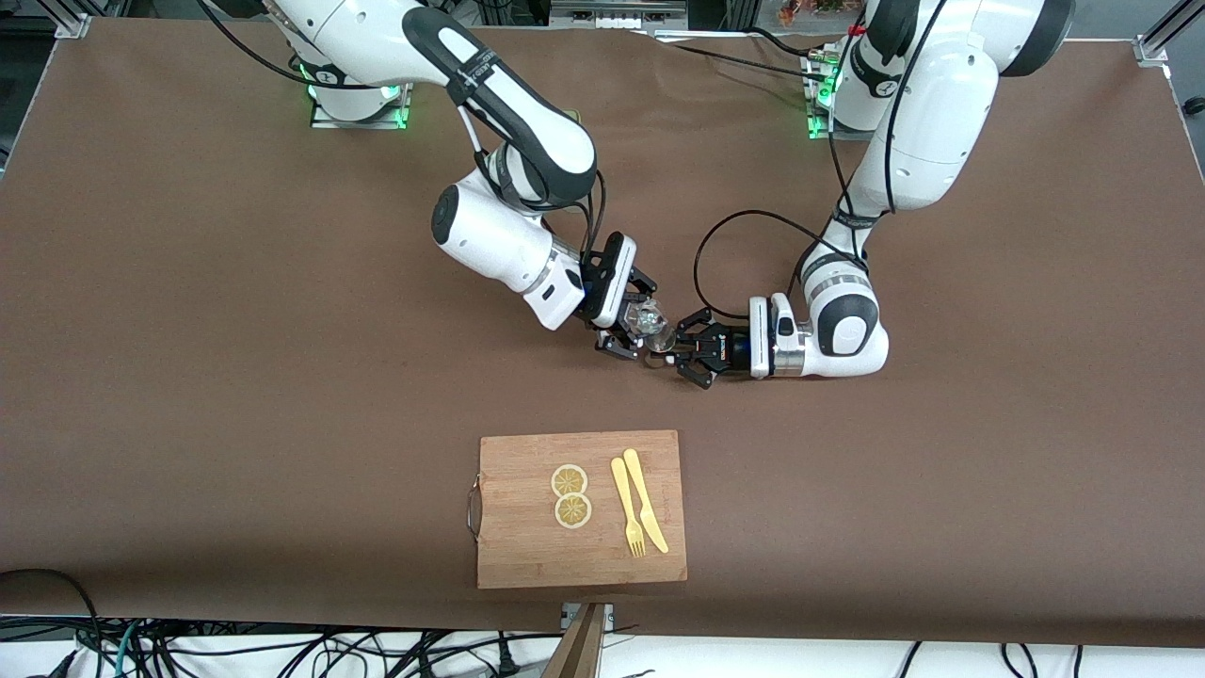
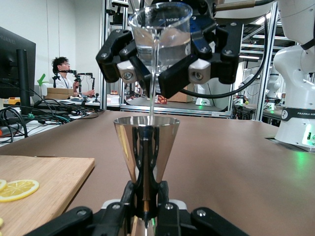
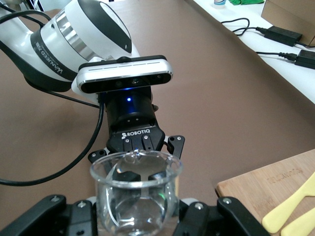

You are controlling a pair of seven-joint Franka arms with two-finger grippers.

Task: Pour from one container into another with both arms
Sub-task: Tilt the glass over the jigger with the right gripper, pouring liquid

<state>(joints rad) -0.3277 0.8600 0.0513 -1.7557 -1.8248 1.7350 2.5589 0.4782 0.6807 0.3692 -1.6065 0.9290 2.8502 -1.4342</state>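
Mid-table, right gripper (image 1: 633,331): clamped on tiny clear glass tumbler (image 2: 160,30), tipped, apparently trickling.
Left gripper (image 1: 685,354): clamped on silvery hourglass jigger (image 2: 146,147) beneath.

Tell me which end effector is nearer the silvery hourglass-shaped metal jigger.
Left. The left end effector is shut on the silvery hourglass-shaped metal jigger, holding it upright. The right end effector holds the small clear glass tumbler tilted just above the jigger's mouth.

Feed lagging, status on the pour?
Right gripper tilts small clear glass tumbler. Left gripper holds silvery metal jigger underneath. Thin stream falling. Nothing obstructing.
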